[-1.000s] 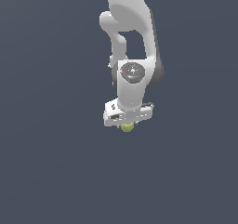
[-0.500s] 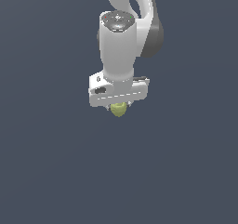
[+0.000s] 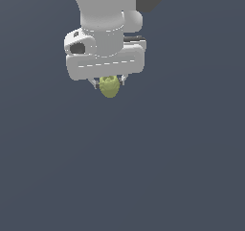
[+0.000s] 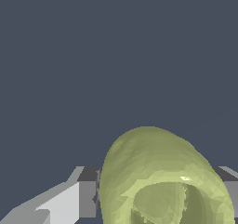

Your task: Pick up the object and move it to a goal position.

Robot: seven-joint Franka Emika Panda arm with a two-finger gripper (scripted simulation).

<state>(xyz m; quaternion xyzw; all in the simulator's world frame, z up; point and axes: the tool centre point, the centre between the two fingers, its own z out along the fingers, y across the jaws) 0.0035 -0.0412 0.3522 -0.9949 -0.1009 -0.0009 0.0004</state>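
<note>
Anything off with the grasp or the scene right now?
Nothing stands out. The yellow-green object sits between the jaws of the gripper, centred under the white hand, its lower part hanging below. It looks intact. No goal marker shows in either view.

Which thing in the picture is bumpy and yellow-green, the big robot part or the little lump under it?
The little lump, pinched in the white pincer. It is yellow-green and ridged; the robot arm above is smooth, white and grey.
</note>
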